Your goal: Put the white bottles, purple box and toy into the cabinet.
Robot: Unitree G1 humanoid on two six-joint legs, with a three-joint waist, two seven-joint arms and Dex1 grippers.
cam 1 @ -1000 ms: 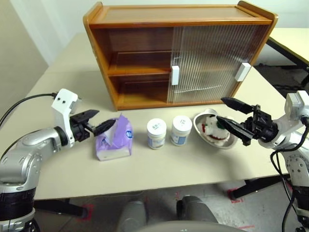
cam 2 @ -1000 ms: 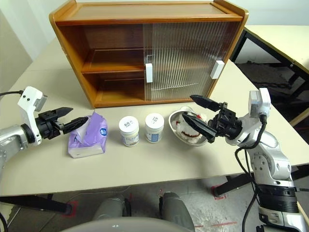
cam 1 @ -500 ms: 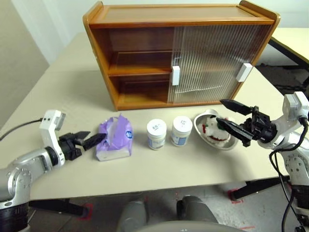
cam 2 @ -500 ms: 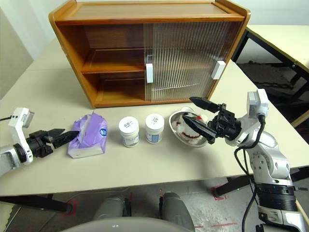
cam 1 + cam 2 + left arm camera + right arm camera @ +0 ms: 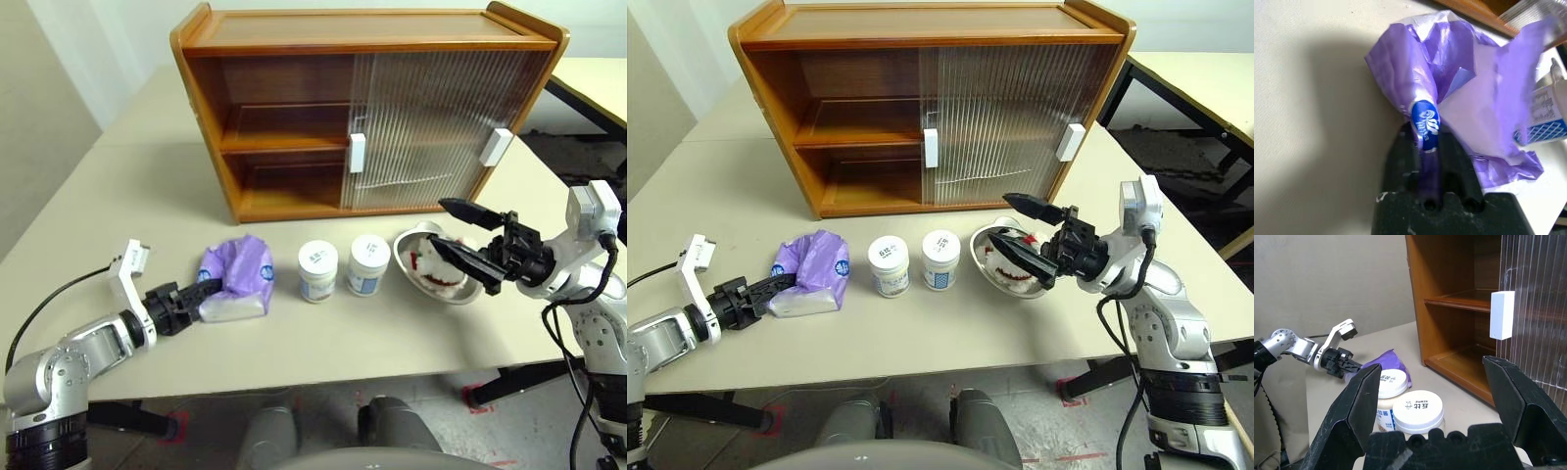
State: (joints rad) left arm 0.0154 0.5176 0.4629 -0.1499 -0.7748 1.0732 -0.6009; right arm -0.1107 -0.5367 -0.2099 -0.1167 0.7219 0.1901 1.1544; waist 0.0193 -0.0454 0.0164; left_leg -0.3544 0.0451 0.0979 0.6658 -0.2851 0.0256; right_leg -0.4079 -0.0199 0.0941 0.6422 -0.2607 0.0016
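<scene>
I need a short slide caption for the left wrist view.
Left end effector shut on the purple box on the table.

Both head eyes are looking down over the tabletop [image 5: 147,176] toward the far cabinet [image 5: 372,98]; wrist cameras are peering closely along their fingers, sharing the purple box [image 5: 1459,98].

The cabinet [image 5: 294,108] is smooth, orange-brown wood with a soft sheen; its sliding doors [image 5: 431,122] are ribbed translucent plastic. The purple box [image 5: 1469,117] is glossy, crinkled film. Both white bottles [image 5: 317,270] are smooth plastic. The surface [image 5: 147,176] is matt beige.
</scene>
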